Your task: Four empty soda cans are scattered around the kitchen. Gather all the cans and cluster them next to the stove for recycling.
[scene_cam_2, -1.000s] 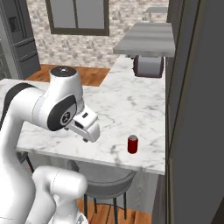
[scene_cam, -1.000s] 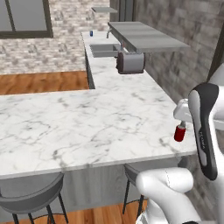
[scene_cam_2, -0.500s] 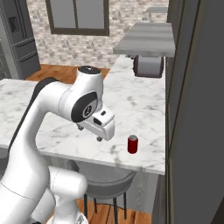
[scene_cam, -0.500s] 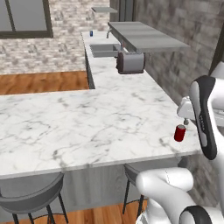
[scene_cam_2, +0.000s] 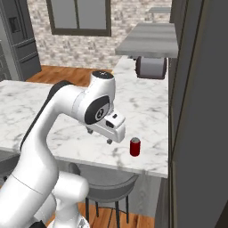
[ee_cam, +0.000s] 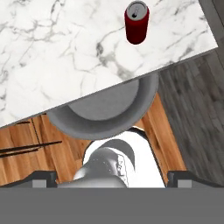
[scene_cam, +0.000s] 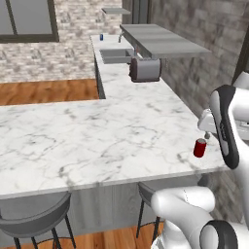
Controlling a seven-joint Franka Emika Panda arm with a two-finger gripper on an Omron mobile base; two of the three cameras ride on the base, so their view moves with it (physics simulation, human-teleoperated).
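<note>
A: Reading the right base view from its left side, the white arm has swung across the white marble counter [scene_cam_2: 53, 111] over the last second, and the two-finger gripper [scene_cam_2: 99, 136] now hangs above the counter's front edge, much nearer the small red soda can with the silver top [scene_cam_2: 135, 147] than before.

B: And the can itself?

A: It stands upright where it stood, near the counter's front corner, just right of the hand and apart from it. In the hand view it sits near the top, with the round grey stool [ee_cam: 105, 107] below the edge.

B: The jaws?

A: Spread to their widest, holding nothing.

B: So the reach has begun; the grasp has not. Any stove?

A: None visible here; past the steel toaster [scene_cam: 145, 69], a small blue can [scene_cam: 101, 37] waits far along the counter.
</note>
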